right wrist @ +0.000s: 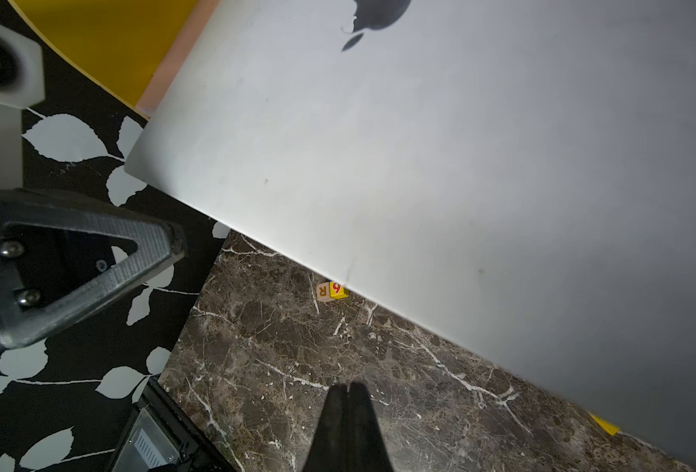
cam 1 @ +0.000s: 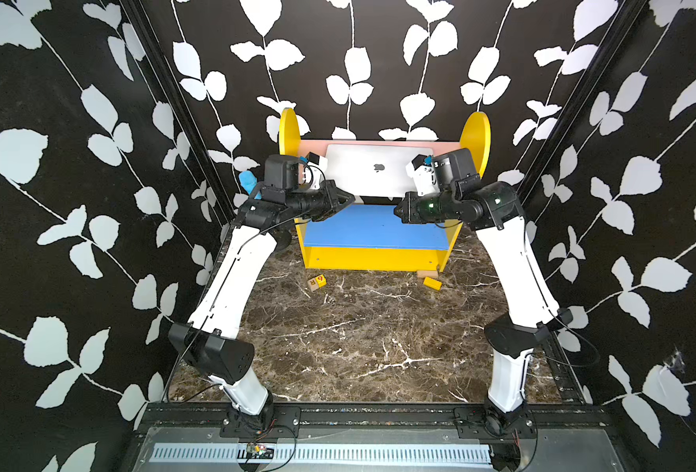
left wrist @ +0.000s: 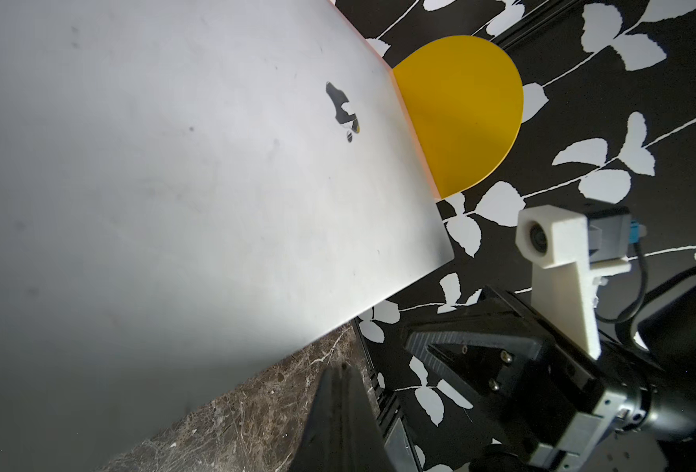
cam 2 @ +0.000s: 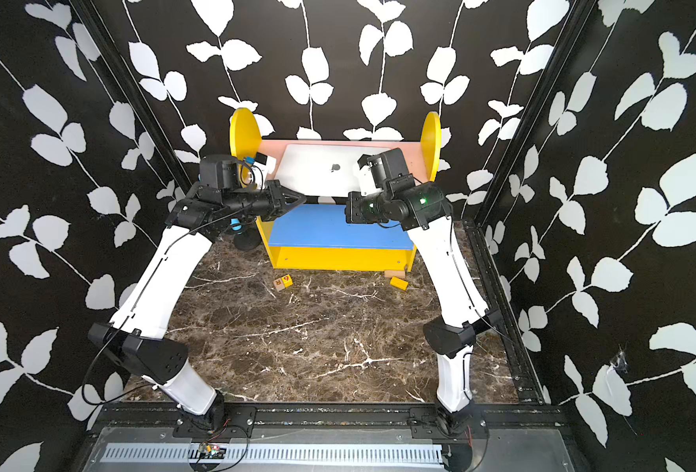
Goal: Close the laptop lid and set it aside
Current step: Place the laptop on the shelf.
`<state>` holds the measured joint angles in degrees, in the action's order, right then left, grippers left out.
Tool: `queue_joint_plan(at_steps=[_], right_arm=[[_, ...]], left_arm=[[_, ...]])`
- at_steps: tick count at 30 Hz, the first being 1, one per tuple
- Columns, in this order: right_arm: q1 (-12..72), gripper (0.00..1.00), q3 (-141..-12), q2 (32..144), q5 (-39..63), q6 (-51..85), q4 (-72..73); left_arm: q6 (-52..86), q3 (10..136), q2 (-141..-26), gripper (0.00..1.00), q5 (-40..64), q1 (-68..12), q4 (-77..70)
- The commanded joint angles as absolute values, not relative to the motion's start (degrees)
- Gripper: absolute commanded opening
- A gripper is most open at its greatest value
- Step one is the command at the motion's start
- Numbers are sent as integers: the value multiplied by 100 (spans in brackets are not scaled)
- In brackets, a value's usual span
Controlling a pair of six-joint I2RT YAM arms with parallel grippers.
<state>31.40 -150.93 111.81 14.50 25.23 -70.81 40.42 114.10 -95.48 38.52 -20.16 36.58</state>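
Silver-white lid (cam 1: 379,163) is facing up, dark apple logo showing, a few faint smudges, so the laptop (cam 2: 330,171) is looking shut to me. It's lying on the pinkish top board (cam 1: 446,146) of the yellow shelf, front edge poking out over the marble worktop (right wrist: 297,347). I'm holding my left claw (left wrist: 340,372) and right claw (right wrist: 348,388) pressed together, empty, near that edge. I'm guessing narrow tips are better for getting underneath.

- The lid (left wrist: 174,184), silver-white with a dark apple logo (left wrist: 342,108), fills most of the view.
- A yellow round panel (left wrist: 460,114) stands just past its edge.
- The left gripper (left wrist: 341,370), jaws together, hangs above the marble desk (left wrist: 236,421).
- The right gripper (left wrist: 417,343) sits apart from the lid.
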Motion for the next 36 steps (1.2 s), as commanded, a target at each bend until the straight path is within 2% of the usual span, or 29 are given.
queue_joint_plan(at_steps=[1, 13, 36], right_arm=[[3164, 0, -15251, 11244, 1237, 2410, -7001], [3105, 0, -15359, 11398, 875, 2364, -6751], [2617, 0, -15480, 11544, 1045, 2536, -6255]], left_arm=[[3911, 11594, -9651, 0, 3882, -2043, 3726], [3727, 12358, -10185, 0, 3832, -2039, 4043], [3700, 13442, -10866, 0, 3751, -2031, 4338]])
